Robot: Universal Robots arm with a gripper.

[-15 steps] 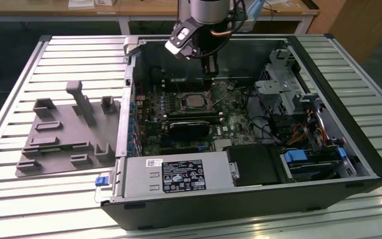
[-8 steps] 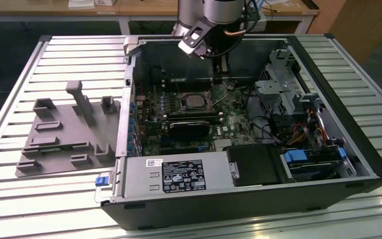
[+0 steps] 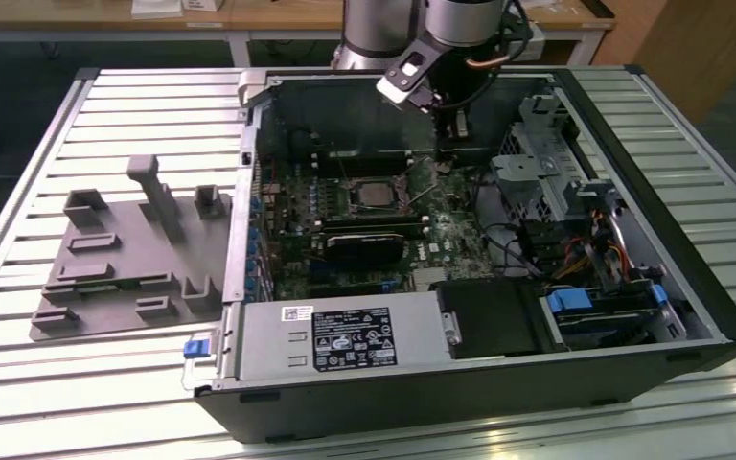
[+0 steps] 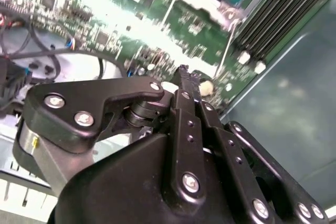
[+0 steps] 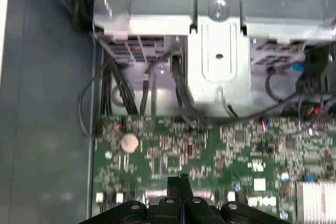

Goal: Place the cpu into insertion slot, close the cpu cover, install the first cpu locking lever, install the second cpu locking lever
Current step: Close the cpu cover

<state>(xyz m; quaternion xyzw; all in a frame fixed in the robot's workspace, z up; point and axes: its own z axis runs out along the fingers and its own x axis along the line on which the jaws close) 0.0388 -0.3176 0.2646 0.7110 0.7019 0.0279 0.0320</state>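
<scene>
Cpu (image 3: 375, 195), dull silver square, sits in insertion slot (image 3: 348, 195), exterior view centre; gripper (image 5: 181, 181) jaws together, empty, above green board (image 5: 210, 145).

The arm (image 3: 379, 29) showed smooth silver-grey cylindrical links. A pale grey bracket (image 3: 406, 75) sat at its wrist, and a copper-coloured cable (image 3: 486, 59) curved beside black ones. The gripper (image 4: 182, 71) was mostly matt black, built of flat linkage bars with rounded ends. Shiny silver screws (image 4: 190, 182) dotted the bars, 2 of them on a broad knuckle (image 4: 68, 108). Its narrow fingers (image 4: 188, 103) were black too, with small round holes along them.
</scene>
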